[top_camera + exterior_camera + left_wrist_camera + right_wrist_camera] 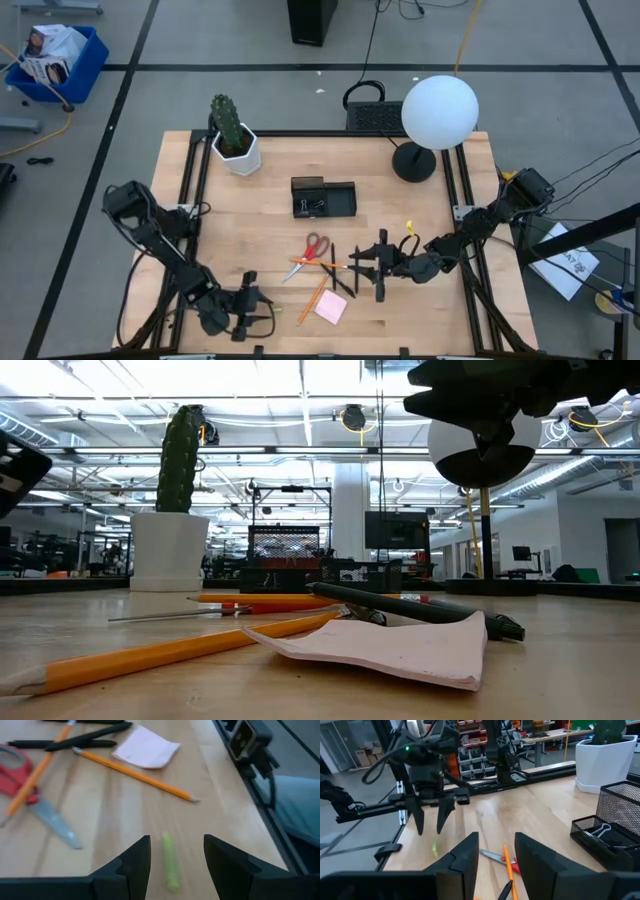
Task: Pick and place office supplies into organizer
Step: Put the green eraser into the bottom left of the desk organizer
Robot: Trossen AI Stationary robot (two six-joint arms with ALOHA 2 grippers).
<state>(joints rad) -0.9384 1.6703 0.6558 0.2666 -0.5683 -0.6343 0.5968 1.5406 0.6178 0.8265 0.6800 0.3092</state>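
Our left gripper (172, 862) hovers open and empty over a green marker (170, 860) on the surface; descending off-centre, we risk rolling it. Our right gripper (495, 852), also open and empty, waits above the black pens, short of the organizer (323, 198).

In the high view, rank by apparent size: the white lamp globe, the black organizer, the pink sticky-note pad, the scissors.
Largest to smallest, as seen from above:
1. white lamp globe, though it stands nearer the camera, which inflates it
2. black organizer
3. scissors and pink sticky-note pad: too close to rank; the scissors are longer, the pad broader.
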